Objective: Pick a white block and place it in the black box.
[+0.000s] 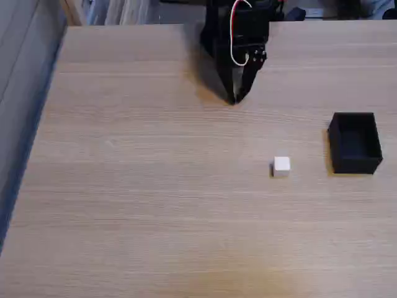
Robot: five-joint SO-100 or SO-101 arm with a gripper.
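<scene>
- Black box: open-topped, resting on the wooden table near its right edge in the fixed view.
- White block: lies on the tabletop left of the box, apart from it.
- Gripper: far beyond the block, fingers pinched together, holding nothing.

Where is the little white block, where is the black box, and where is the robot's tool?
white block (281,166): fixed view, on its top face.
black box (355,163): fixed view, on its front wall.
tool (235,99): fixed view, at the fingertips, which meet just above the table.
</scene>
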